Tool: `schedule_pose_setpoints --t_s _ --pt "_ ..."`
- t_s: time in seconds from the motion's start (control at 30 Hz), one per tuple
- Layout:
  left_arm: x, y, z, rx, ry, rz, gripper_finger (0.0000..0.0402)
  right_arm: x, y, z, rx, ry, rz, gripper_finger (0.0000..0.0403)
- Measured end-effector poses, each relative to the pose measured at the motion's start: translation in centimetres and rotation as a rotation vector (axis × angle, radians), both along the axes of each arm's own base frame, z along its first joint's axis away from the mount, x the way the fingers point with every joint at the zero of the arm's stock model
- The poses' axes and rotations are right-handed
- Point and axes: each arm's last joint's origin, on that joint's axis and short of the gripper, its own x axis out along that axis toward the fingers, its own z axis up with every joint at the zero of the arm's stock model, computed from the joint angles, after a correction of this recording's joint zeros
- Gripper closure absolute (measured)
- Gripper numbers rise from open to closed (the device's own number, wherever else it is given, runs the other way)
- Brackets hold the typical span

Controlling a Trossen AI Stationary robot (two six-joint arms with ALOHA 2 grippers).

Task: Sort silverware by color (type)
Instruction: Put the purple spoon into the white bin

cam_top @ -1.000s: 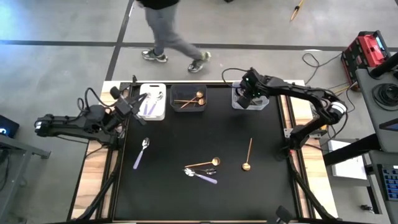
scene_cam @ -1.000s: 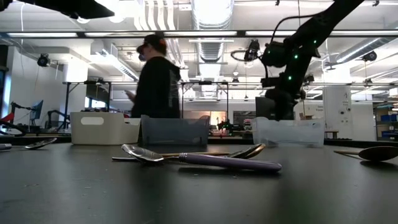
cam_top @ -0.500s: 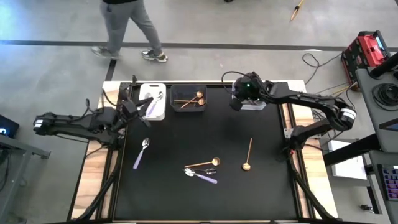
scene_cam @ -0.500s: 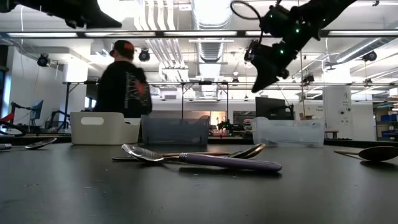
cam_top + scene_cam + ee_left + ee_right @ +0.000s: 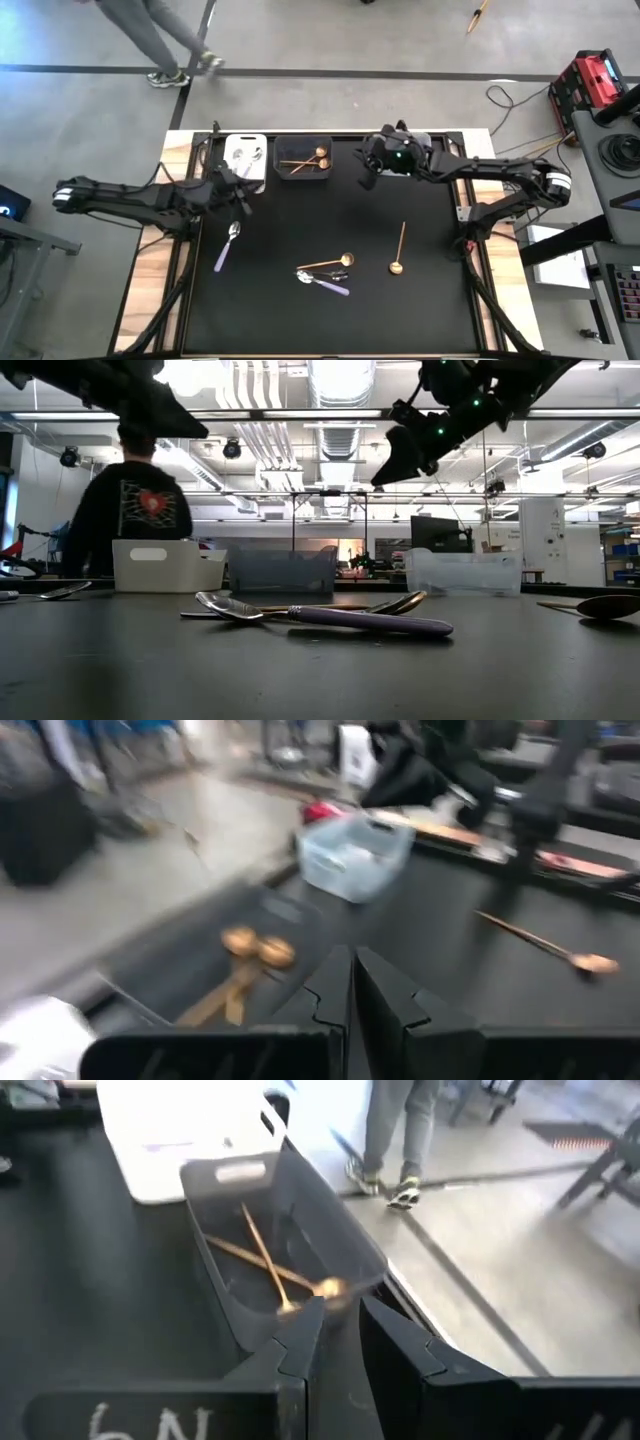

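Observation:
Loose silverware lies on the black mat: a lilac-handled spoon (image 5: 228,245) at the left, a gold spoon (image 5: 325,264), a lilac-handled spoon (image 5: 324,282) and a dark piece (image 5: 340,274) heaped in the middle, and a gold spoon (image 5: 398,250) at the right. Two gold spoons (image 5: 270,1270) lie crossed in the dark bin (image 5: 304,158). Lilac-handled spoons lie in the white bin (image 5: 245,160). My left gripper (image 5: 243,198) hangs shut and empty just near of the white bin. My right gripper (image 5: 367,172) hovers open and empty between the dark bin and the clear bin (image 5: 418,150).
The three bins stand in a row along the mat's far edge. The right arm covers part of the clear bin from above. A person (image 5: 150,40) walks on the floor beyond the far edge. Bare mat lies near of the spoons.
My left gripper has moved from beside the white bin toward the table's right and near edge. My right gripper has risen from over the clear bin and swung toward the table's left. The person beyond the table has walked to the left.

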Motion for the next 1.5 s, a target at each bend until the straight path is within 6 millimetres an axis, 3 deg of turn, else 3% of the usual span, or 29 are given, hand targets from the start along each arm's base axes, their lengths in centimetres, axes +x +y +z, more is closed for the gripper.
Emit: schedule_pose_setpoints --t_s 0.2,0.43,0.53,0.9,1.17,1.3,1.5 --pt "1.0 -0.5 -1.4 -0.275 0.132 -0.062 0.0401 0.0 0.5 -0.9 -0.021 -0.049 0.015 0.0344" --pt "0.5 -1.3 -2.8 -0.767 0.433 0.034 0.0401 -0.1 0.6 -1.3 0.014 -0.051 0.004 0.0344" --pt "0.5 -1.9 -3.6 -0.884 0.539 0.066 0.0401 -0.1 0.7 -1.3 0.015 -0.051 0.01 0.0344" --pt "0.3 -4.0 -6.3 -1.083 0.841 0.209 0.0401 0.3 1.8 -1.3 0.015 -0.048 0.05 0.0344" --pt "-0.5 -6.4 -6.7 -1.136 0.914 0.285 0.0401 0.5 2.1 -1.1 -0.093 -0.015 0.155 0.0344" --pt "-0.9 -6.6 -6.7 -1.147 0.927 0.336 0.0401 0.7 2.0 0.0 -0.191 -0.061 0.181 0.0344" --pt "-0.8 -6.6 -6.8 -1.157 0.909 0.385 0.0401 0.3 2.2 3.7 -0.301 -0.138 0.195 0.0344"
